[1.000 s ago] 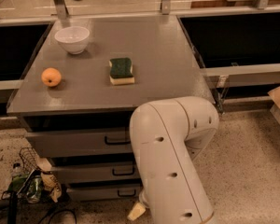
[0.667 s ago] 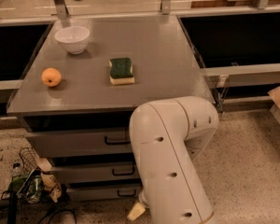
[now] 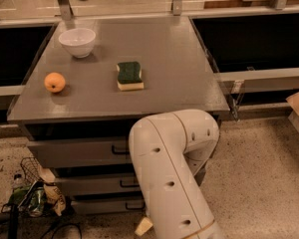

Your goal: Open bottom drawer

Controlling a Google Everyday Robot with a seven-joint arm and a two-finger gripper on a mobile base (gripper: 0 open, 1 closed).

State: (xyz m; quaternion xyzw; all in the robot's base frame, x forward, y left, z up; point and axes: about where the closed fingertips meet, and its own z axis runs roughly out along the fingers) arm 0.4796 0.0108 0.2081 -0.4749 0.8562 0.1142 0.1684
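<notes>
The grey cabinet has three drawer fronts stacked under its top. The bottom drawer (image 3: 102,204) is the lowest and thinnest front, and looks shut; its small black handle (image 3: 134,205) shows just left of my arm. My white arm (image 3: 172,178) reaches down in front of the drawers and hides their right halves. Of my gripper (image 3: 143,226), only a pale tan tip shows under the arm, near the floor and just below the bottom drawer.
On the cabinet top (image 3: 179,68) lie a white bowl (image 3: 77,42), an orange (image 3: 55,81) and a green-and-yellow sponge (image 3: 129,75). The top drawer (image 3: 74,152) and middle drawer (image 3: 87,184) look shut. Bags, a bottle and cables (image 3: 32,198) clutter the floor at the left.
</notes>
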